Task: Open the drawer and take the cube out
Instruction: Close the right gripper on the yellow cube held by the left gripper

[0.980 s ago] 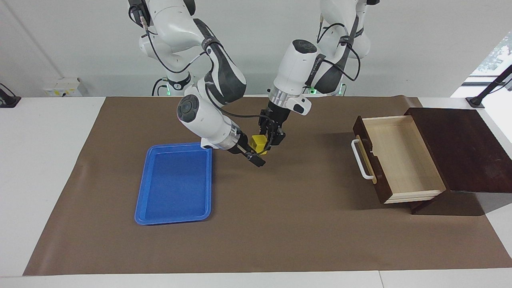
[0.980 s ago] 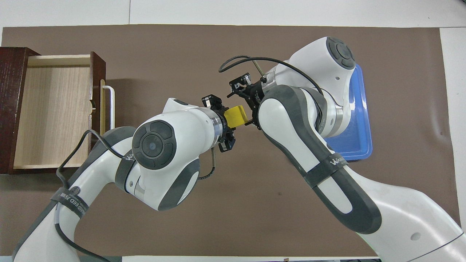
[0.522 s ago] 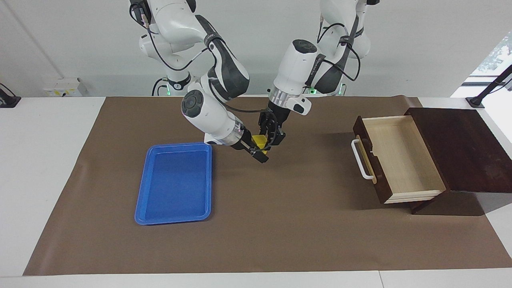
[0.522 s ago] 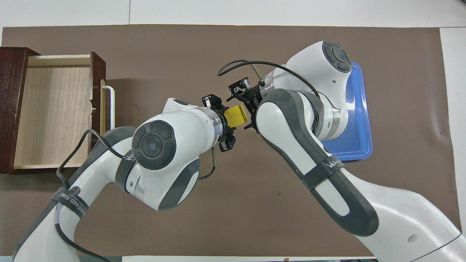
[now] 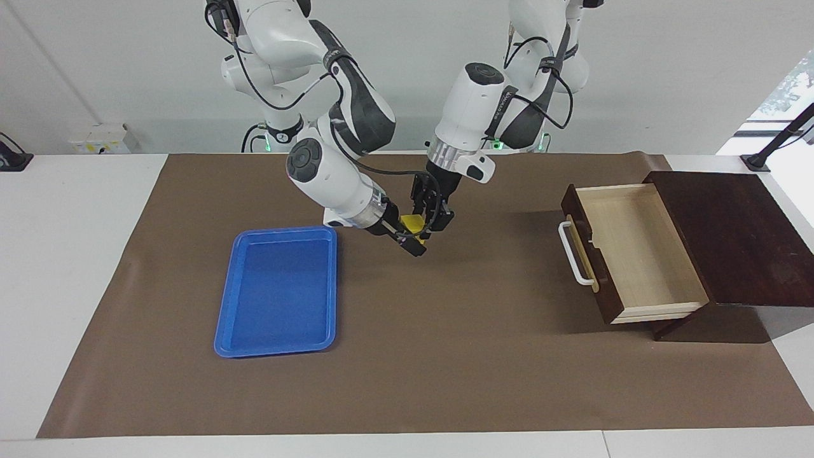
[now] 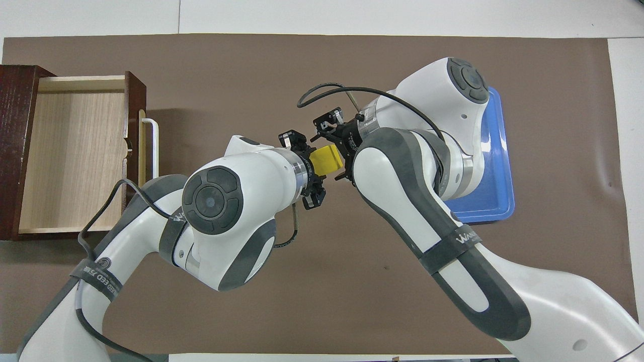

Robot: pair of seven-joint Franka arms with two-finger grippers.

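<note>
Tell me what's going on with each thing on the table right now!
drawer: pulled open, nothing inside.
cube: in the air over the brown mat, between both pincers.
left pincer: shut on the cube.
right pincer: at the cube; wide open.
blue tray: flat on the mat, nothing in it.

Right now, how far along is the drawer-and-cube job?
Done: the wide dark wooden drawer stands pulled open, its pale interior empty. In hand: the small bright yellow cube is up over the brown mat, between the drawer and the flat blue plastic tray, held at the left pincer, with the right pincer open around it as if for a handover. Left: letting go and setting it down.
</note>
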